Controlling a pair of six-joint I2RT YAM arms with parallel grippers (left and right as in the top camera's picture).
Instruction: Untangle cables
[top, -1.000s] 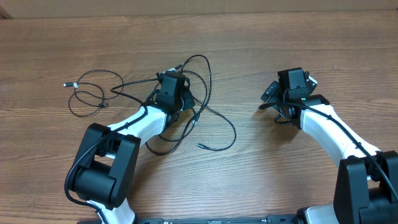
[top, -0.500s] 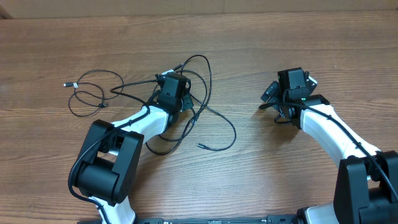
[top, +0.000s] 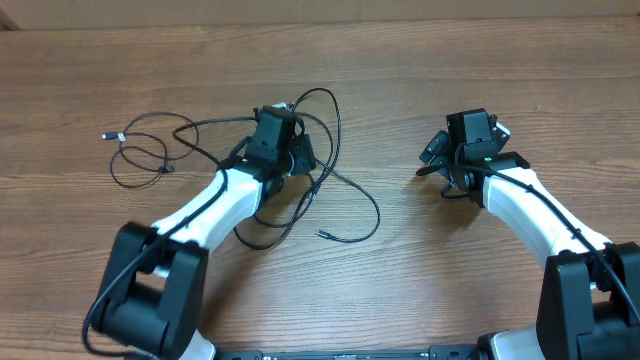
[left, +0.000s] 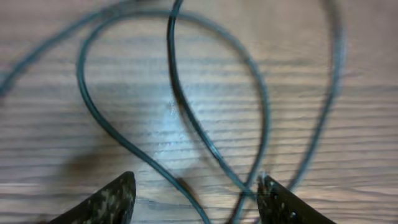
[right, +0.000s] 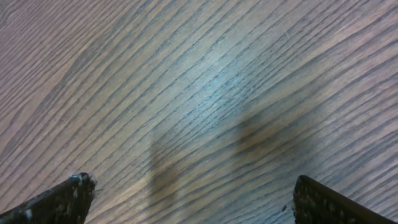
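Observation:
The cables (top: 335, 180) are thin black cords lying tangled on the wooden table (top: 450, 60). One strand loops out to the left (top: 140, 155) and ends in a silver-tipped plug (top: 108, 135). Another free end (top: 322, 234) lies toward the front. My left gripper (top: 280, 150) hovers over the tangle's middle. In the left wrist view it (left: 196, 202) is open, and crossing strands (left: 205, 146) lie on the wood between its fingers (left: 115, 199), held by neither. My right gripper (top: 462, 150) stands off to the right, open over bare wood (right: 193, 199).
A wide strip of bare wood (top: 400, 190) separates the tangle from the right gripper. Both white arms reach in from the front edge: the left arm (top: 200, 210) and the right arm (top: 530, 215).
The left wrist has shifted slightly toward the far side and its elbow has swung left. The strand to its left moved with it. The right arm has not moved.

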